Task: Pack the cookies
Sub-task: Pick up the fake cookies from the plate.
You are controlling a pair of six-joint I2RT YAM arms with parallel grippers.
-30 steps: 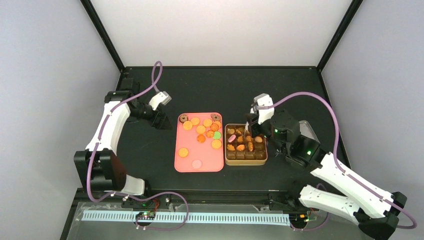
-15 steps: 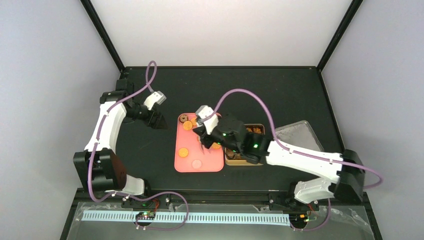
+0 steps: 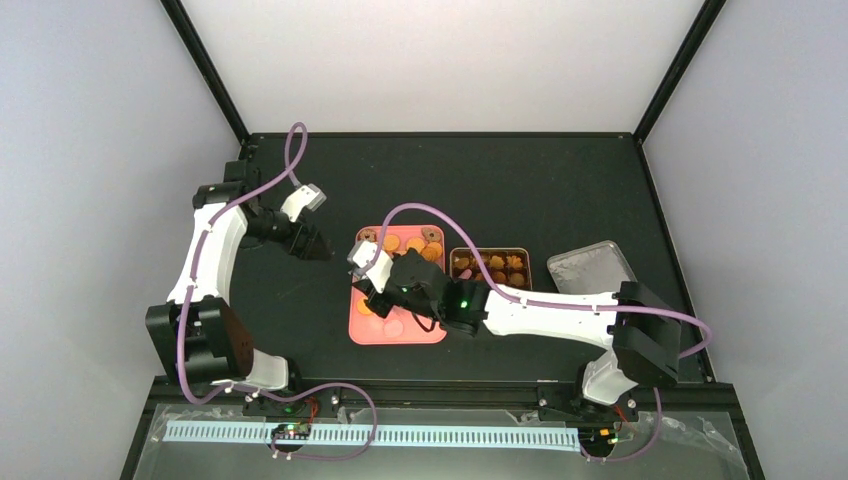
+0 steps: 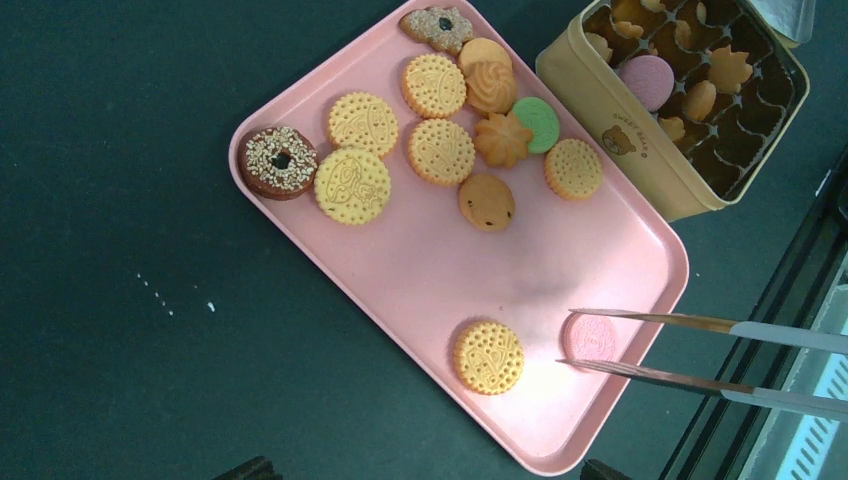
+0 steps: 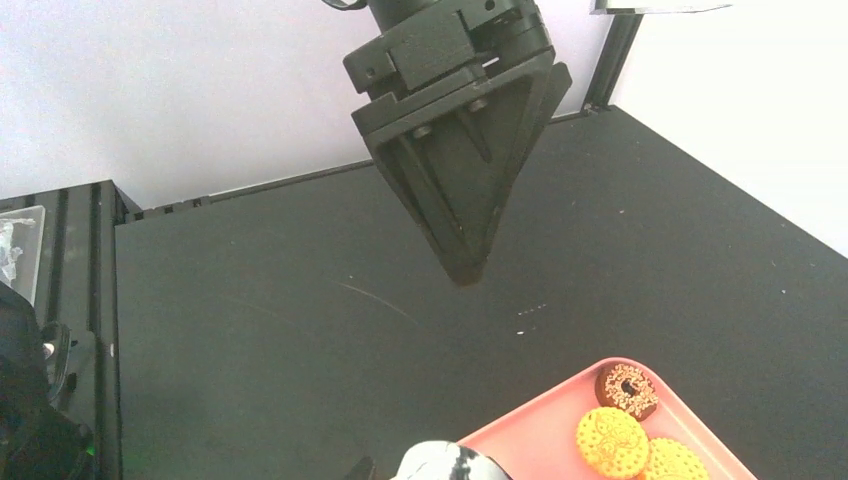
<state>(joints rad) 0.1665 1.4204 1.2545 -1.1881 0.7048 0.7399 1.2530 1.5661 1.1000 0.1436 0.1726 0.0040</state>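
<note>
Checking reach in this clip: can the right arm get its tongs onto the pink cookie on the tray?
Likely yes: its tongs flank the pink cookie with both tips, nothing lying between.

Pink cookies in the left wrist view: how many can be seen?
2. One pink cookie lies on the pink tray, between the tips of the tongs; the other sits in the tin. More may be hidden in the tin's cut-off corner.

tongs (image 4: pixel 690 322) handles cut off at right edge, right gripper (image 3: pixel 375 295) fingers indistinct
</note>
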